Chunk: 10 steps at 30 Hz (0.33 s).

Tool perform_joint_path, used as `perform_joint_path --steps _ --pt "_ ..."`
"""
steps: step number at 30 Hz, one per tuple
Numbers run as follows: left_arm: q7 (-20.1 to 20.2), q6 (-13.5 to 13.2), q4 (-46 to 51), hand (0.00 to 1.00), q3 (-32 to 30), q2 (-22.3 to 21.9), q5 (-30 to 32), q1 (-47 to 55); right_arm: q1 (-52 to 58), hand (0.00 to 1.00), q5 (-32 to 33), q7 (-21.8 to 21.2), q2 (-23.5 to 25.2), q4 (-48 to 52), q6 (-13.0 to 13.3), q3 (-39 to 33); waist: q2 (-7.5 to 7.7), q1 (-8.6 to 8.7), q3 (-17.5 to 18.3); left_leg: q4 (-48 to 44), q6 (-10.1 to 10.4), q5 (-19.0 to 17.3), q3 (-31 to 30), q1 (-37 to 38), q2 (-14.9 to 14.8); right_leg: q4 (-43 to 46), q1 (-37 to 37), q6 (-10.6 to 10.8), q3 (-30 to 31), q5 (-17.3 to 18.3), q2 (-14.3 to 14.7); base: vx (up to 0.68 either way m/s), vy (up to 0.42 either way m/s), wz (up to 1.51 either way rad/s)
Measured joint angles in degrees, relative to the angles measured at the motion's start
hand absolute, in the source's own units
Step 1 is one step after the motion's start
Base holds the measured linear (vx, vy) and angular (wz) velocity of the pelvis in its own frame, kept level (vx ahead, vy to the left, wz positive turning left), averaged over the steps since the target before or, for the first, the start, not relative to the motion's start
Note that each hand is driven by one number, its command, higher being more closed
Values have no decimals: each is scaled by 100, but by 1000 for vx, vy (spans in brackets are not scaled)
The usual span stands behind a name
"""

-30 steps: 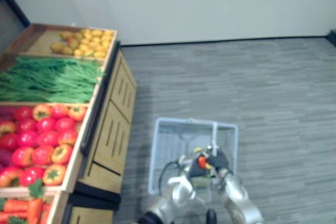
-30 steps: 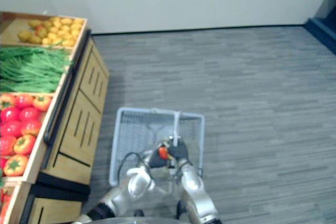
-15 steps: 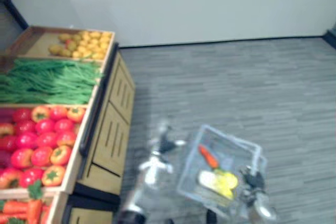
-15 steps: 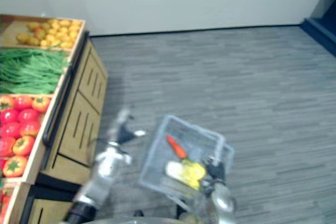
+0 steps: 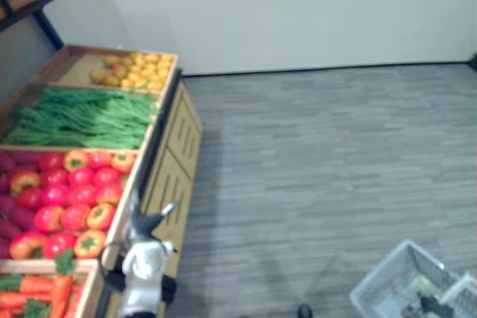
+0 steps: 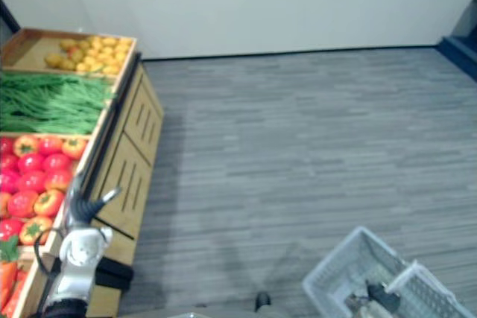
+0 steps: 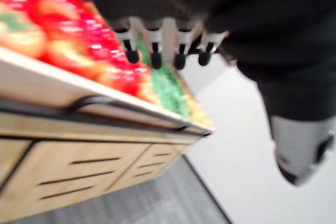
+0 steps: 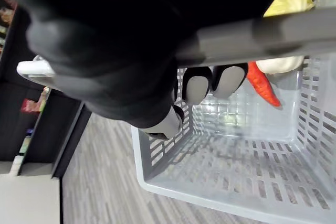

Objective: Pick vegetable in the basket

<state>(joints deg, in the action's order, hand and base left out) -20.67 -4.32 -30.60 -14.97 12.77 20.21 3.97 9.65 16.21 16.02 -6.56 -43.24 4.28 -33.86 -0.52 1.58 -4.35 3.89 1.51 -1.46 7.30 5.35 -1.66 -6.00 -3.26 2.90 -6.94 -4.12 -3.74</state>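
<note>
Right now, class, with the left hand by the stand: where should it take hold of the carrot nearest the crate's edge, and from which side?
Probably the carrot by its orange body, just below the leafy top, from above: its upper side is bare, with other carrots alongside. The left hand is open nearby.

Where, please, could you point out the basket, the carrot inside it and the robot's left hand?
basket (image 8: 252, 179): right wrist view, on its slotted wall.
carrot (image 8: 261, 87): right wrist view, on its orange body.
left hand (image 7: 154, 43): left wrist view, on one silver finger.
</note>
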Motion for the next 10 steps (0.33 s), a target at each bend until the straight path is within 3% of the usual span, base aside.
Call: perform_joint_path --steps 4,10 --pt "681 35 -1930 0 2 -26 -404 37 -111 100 -64 -64 -4 -568 -191 38 20 -1 15 2 28 -10 90 28 -1 -1 4 2 60 3 5 -46 -3 -7" --pt "1367 236 -2946 0 -75 -320 -291 285 -381 100 -276 -270 -28 -1111 -318 -223 23 1 43 4 35 -36 187 99 6 -1 -4 2 156 4 3 -28 6 -9"
